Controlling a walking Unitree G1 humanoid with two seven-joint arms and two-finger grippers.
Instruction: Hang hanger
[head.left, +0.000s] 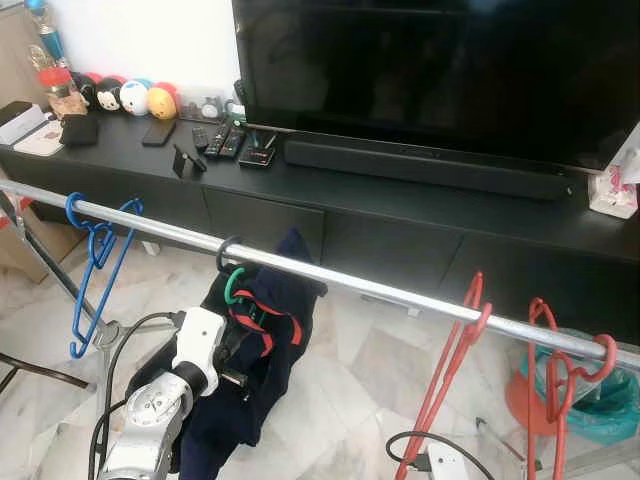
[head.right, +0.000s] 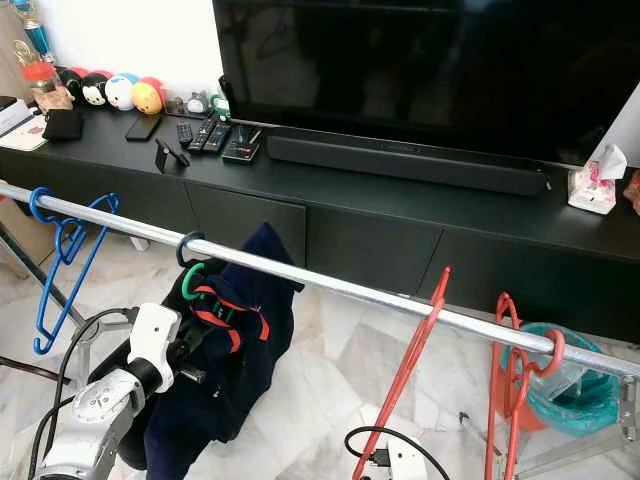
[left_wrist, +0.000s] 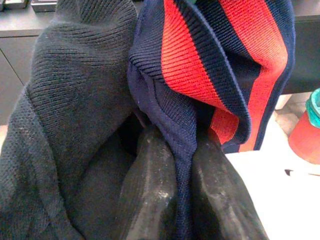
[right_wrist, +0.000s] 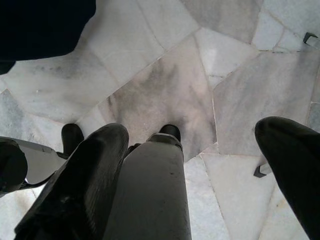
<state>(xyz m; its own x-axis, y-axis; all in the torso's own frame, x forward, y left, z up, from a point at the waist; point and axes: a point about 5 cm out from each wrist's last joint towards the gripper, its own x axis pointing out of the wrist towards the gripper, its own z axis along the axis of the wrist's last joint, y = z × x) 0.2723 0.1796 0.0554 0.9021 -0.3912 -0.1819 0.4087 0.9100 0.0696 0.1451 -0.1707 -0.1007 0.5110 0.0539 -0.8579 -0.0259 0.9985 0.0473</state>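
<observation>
A rail (head.left: 330, 275) is run across the near scene; 1 hanger (head.left: 95, 265) is hung at its left, a garment (head.left: 250, 350) mid-left, 2 hangers (head.left: 450, 370) right. Behind, a television (head.left: 440, 70) is stood on a surface (head.left: 420, 205).

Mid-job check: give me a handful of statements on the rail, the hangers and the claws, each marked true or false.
1. The left claw is shut on the navy garment. True.
2. The green hanger hook is looped over the metal rail. False: it sits just under the rail; a dark hook is on the rail above it.
3. A blue hanger hangs on the rail to the robot's left. True.
4. The right claw holds a red hanger. False: it is open over the marble floor.
5. Red hangers hang on the rail to the right. True.
</observation>
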